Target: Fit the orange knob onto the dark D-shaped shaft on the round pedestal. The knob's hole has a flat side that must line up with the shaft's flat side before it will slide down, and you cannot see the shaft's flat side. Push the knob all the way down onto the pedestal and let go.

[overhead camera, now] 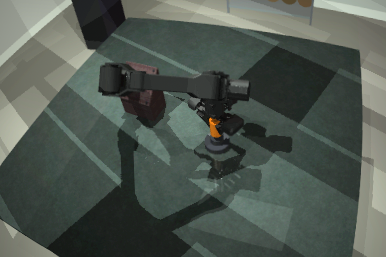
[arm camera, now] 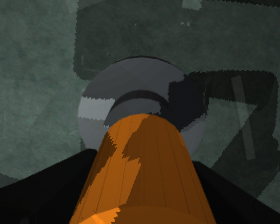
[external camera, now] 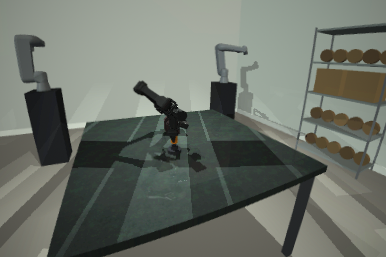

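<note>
The claw (overhead camera: pixel 216 123) is clenched on the orange knob (overhead camera: pixel 214 127), gripping its upper part while the lower end points down at the round pedestal (overhead camera: pixel 216 144). In the top view the knob stands nearly upright with its bottom meeting the top of the pedestal; whether it has slid any way down the shaft cannot be told. In the wrist view the knob (arm camera: pixel 145 185) fills the lower middle, and the grey ring of the pedestal (arm camera: pixel 98 106) shows beyond its far end, with a darker round centre half hidden behind the knob. The shaft's flat side is not visible.

The pedestal sits near the middle of the dark green desk (overhead camera: pixel 300 177), well apart from every edge. The arm reaches out from its reddish base block (overhead camera: pixel 150 104), which stands towards the desk's far left part. Wide stretches of desk lie open to the right of and in front of the pedestal.

Off the desk, a dark pillar (overhead camera: pixel 95 4) stands beyond the far left corner and a shelf rack (overhead camera: pixel 312 2) with round brown items stands beyond the far right edge, both well apart from the arm.
</note>
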`<state>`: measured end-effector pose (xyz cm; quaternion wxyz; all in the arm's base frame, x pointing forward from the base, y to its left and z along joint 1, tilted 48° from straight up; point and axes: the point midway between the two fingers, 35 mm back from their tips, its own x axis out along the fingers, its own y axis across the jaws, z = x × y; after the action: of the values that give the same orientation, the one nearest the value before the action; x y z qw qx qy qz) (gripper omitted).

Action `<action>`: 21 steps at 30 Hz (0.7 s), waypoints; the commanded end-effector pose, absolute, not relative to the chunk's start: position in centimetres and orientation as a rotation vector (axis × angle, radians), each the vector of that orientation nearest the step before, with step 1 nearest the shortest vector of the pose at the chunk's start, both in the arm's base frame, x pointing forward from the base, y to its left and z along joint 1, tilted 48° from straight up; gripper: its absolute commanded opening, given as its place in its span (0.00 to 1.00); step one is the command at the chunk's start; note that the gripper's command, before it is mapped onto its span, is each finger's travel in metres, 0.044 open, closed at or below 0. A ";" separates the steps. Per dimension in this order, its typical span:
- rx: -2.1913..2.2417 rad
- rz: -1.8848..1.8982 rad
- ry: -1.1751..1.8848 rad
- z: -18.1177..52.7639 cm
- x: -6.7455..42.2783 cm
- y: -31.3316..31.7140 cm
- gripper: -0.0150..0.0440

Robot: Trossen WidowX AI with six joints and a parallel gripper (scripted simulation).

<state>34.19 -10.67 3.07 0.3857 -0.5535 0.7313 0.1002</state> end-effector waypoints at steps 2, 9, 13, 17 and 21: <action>-1.418 0.260 1.859 3.1 34.1 -10.6 0.25; -1.418 0.260 1.859 2.9 34.0 -10.9 0.25; -1.418 0.260 1.859 2.9 34.0 -10.9 0.25; -1.418 0.260 1.859 2.9 34.0 -10.9 0.25; -1.418 0.260 1.859 3.0 34.1 -10.7 0.25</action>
<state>33.96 -10.82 2.87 0.3851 -0.5545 0.7306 0.1026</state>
